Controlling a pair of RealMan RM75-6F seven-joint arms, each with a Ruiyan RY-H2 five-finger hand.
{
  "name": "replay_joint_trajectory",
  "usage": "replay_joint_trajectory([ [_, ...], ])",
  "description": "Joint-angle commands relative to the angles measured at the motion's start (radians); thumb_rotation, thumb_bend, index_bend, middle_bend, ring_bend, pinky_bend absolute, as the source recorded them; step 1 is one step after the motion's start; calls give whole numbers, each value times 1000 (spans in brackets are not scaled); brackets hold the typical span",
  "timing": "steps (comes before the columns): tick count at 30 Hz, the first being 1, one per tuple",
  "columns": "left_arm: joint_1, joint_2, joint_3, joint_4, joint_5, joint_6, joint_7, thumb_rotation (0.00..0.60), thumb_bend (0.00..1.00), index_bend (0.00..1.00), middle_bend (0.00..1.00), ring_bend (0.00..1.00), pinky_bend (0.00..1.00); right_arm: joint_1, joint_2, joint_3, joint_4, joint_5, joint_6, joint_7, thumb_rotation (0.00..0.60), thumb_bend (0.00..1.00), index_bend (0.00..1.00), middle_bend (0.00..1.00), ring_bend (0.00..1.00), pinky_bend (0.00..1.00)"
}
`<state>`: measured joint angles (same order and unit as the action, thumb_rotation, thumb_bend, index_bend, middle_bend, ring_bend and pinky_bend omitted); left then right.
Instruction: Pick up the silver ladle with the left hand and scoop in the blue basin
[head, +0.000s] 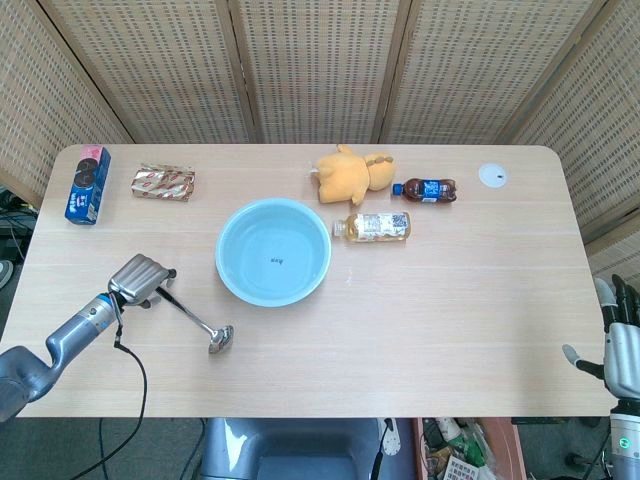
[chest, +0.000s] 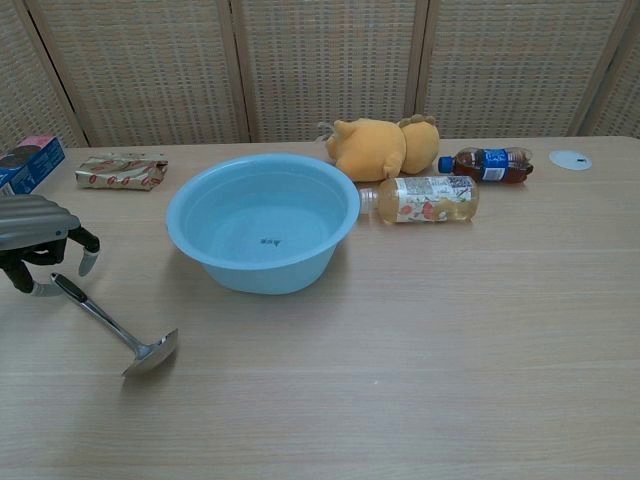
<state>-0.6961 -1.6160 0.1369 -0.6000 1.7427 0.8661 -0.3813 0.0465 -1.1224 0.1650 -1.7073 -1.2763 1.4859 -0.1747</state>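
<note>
My left hand (chest: 35, 240) is right over the black handle end of the silver metal ladle (head: 192, 313) — fingers curled down around it, but I can't tell if they've actually got it. The ladle's lying flat on the light wooden table (head: 450, 300), bowl end just left of the round light-blue plastic basin (chest: 262, 220). My right hand (head: 620, 340) sits at the table's far right edge — fingers apart, holding nothing.

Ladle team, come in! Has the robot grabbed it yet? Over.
Left hand over ladle handle, fingers curled, no grip yet. Ladle flat on table. Right hand idle, open. Basin path clear.
</note>
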Motion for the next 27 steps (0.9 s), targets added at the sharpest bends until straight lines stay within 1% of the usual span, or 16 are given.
replay_joint_trajectory([
  [1, -6, -10, 7, 7, -3, -5, 10, 600, 307, 485, 1000, 1000, 1000, 1, 1, 0, 0, 4, -4, 2, 600, 0, 0, 0, 0, 0],
  [7, -14, -21, 14, 6, -13, -17, 19, 600, 307, 485, 1000, 1000, 1000, 3, 3, 0, 1, 7, -7, 7, 600, 0, 0, 0, 0, 0],
  [17, -30, -37, 34, 1, -21, -58, 72, 600, 307, 490, 1000, 1000, 1000, 4, 8, -1, 3, 11, -12, 22, 600, 0, 0, 0, 0, 0],
  [25, -38, -47, 36, -8, -35, -79, 102, 600, 335, 494, 1000, 1000, 1000, 3, 15, -1, 1, 9, -12, 36, 600, 0, 0, 0, 0, 0],
  [27, -39, -47, 36, -12, -37, -78, 108, 600, 344, 533, 1000, 1000, 1000, 2, 16, -2, 1, 8, -12, 40, 600, 0, 0, 0, 0, 0],
])
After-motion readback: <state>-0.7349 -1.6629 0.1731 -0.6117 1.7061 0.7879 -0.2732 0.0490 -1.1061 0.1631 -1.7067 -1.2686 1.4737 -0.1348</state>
